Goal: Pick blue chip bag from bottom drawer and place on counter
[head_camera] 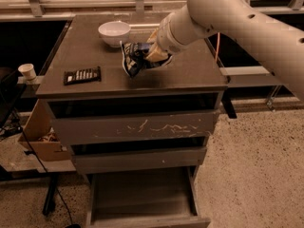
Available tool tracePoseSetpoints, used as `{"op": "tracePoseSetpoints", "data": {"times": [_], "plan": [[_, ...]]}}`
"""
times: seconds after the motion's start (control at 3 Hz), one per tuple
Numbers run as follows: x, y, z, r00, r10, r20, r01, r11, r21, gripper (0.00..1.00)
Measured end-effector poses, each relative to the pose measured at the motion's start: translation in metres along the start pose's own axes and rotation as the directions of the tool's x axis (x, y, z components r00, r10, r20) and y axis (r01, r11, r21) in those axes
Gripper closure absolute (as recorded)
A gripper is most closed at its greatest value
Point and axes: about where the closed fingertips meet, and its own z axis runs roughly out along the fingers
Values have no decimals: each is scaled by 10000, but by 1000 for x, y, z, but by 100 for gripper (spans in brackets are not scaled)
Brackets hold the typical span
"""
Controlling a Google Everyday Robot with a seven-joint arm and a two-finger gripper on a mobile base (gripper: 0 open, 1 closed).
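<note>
The blue chip bag (133, 58) is crumpled, dark blue with white print, and hangs in my gripper (151, 57) just above the middle of the counter (190, 72). The gripper is shut on the bag's right side. The white arm reaches in from the upper right. The bottom drawer (142, 196) stands pulled open below, its grey floor bare.
A white bowl (114, 33) sits at the counter's back, just left of the bag. A flat black bar (82, 75) lies at the counter's left front. The scratched top drawer front (137, 127) is closed. A paper cup (27, 71) and a cardboard box (40, 134) stand left of the cabinet.
</note>
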Motion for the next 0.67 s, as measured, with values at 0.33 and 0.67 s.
{"op": "tracePoseSetpoints", "data": {"times": [0.33,0.67], "plan": [[9,2,15,9996,275,-68,-277,9991,-309,100],[16,6,25,9988,471,-142,-479,9972,-570,100]]}}
